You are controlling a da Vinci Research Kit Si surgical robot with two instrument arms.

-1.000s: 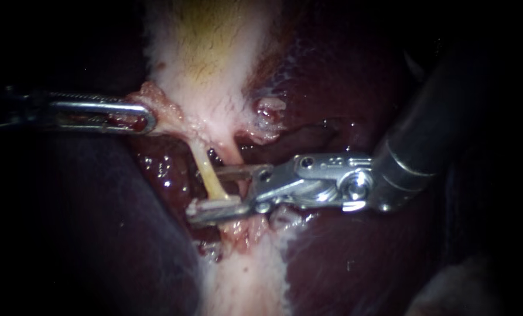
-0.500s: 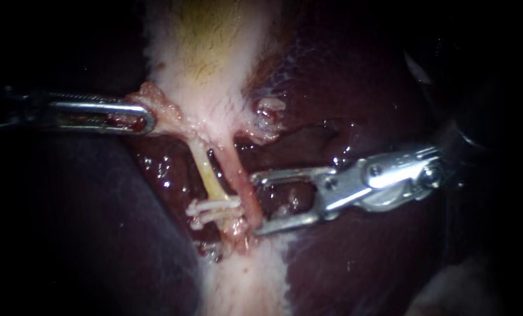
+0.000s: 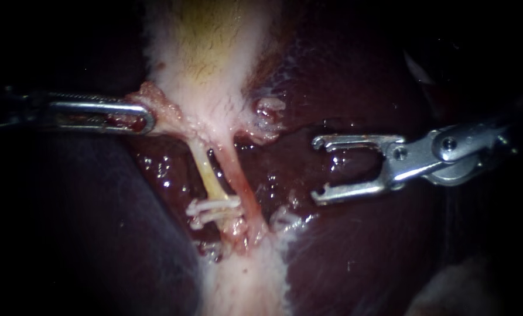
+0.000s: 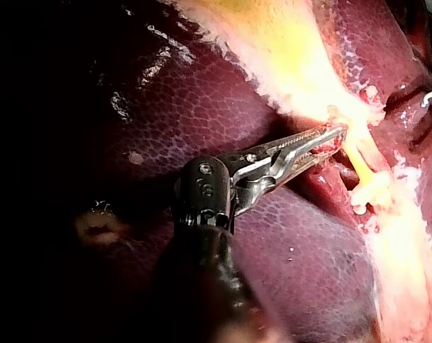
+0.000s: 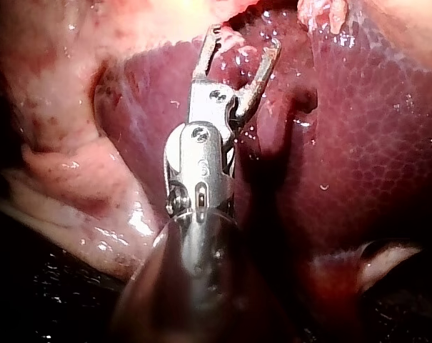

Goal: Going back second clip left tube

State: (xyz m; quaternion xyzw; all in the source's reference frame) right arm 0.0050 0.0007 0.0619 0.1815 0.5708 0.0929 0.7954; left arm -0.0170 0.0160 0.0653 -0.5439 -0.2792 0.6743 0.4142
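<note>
Nearest the endoscope is the right instrument point(image 3: 318, 169), shaft in from the right. Its jaws are wide open w/ nothing btwn them, both tips hooked inward. It hangs over wet liver point(image 3: 355, 82), well apart from the tubes and to their right. Right wrist view agrees: right instrument point(image 5: 244, 41) has its jaws spread and empty, tips over the dark red liver point(image 5: 373, 157).

Next back is the left instrument point(image 3: 139, 119), shaft in from the left. Its jaws are closed on a tissue fold point(image 3: 154, 100) at the edge of the gallbladder's narrow end, and reddish tissue shows thru the jaw's window. In left wrist view the left instrument point(image 4: 333, 136) has its jaws lying together, tip pinching that fold just beside the gallbladder end of the left tube point(image 4: 358, 158).

Deeper, btwn the two instruments, two tubes run down from the gallbladder, side by side. The left tube point(image 3: 205, 171) is yellowish, the right tube point(image 3: 242, 184) pinker. Two white clips point(image 3: 213, 209) sit across the left tube's lower end, one just above the other, ends sticking out to the left. In left wrist view the clips point(image 4: 369, 193) show as a white lump at the tube's end away from the gallbladder. Below them runs a pale strip point(image 3: 243, 281) of tissue.

Farthest is the gallbladder point(image 3: 208, 52), pale w/ a yellow-green centre, liver on either side.
</note>
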